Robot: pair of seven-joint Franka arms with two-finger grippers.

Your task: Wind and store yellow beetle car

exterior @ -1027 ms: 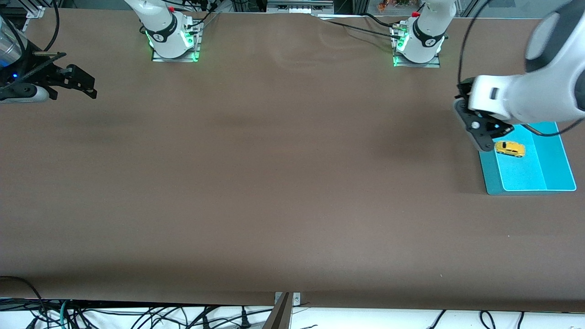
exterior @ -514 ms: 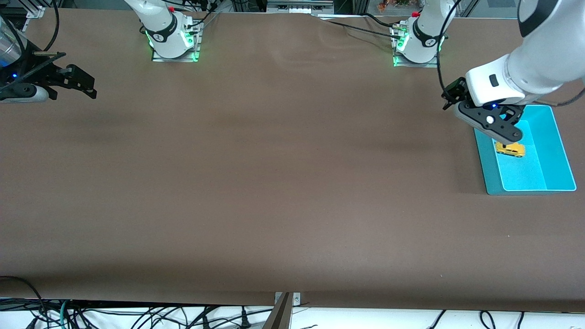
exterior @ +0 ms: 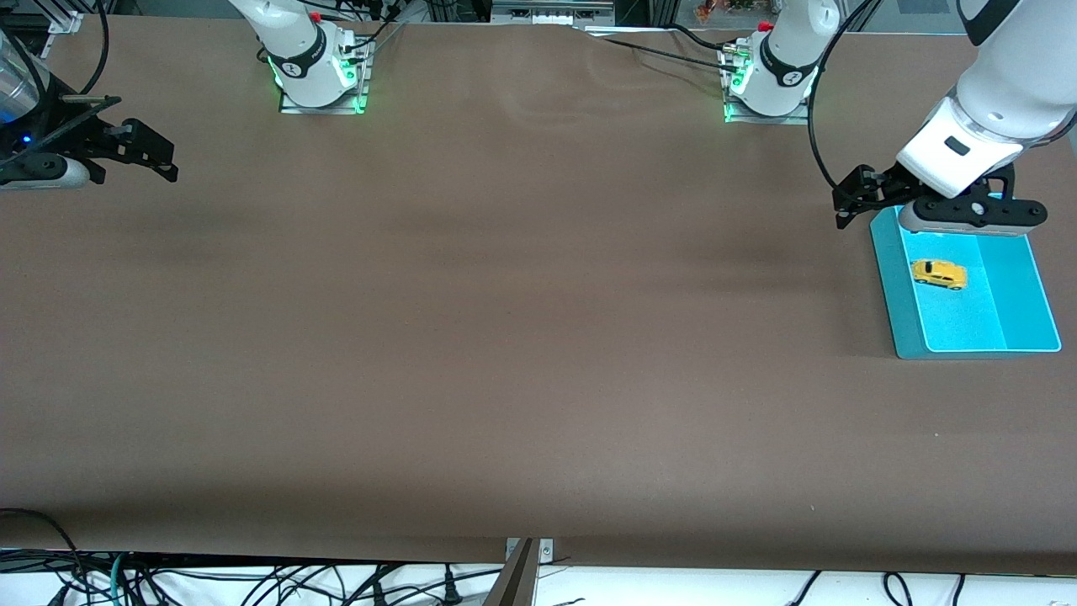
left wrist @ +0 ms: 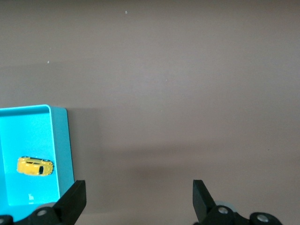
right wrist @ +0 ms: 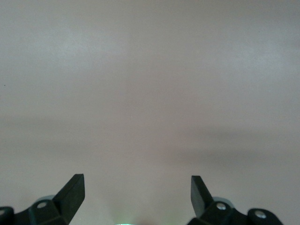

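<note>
The yellow beetle car (exterior: 938, 273) lies on its wheels inside a turquoise bin (exterior: 890, 295) at the left arm's end of the table. The left wrist view shows the car (left wrist: 34, 166) on the bin's floor, near one wall of the bin (left wrist: 64, 140). My left gripper (exterior: 972, 219) hangs in the air over the bin's edge nearest the robots' bases, well apart from the car. It is open and empty, with brown tabletop between the fingers of the left gripper (left wrist: 139, 192). My right gripper (exterior: 156, 156) waits open and empty over the right arm's end of the table, above bare tabletop (right wrist: 137, 187).
A brown cloth covers the whole table (exterior: 522, 337). The two arm bases (exterior: 315, 71) (exterior: 770, 80) stand along the edge farthest from the front camera. Cables hang below the table's edge nearest that camera.
My left gripper has lifted away from the car and swung toward the bin's edge nearest the bases, its wrist turning. The car stays in the bin. The right arm has not moved.
</note>
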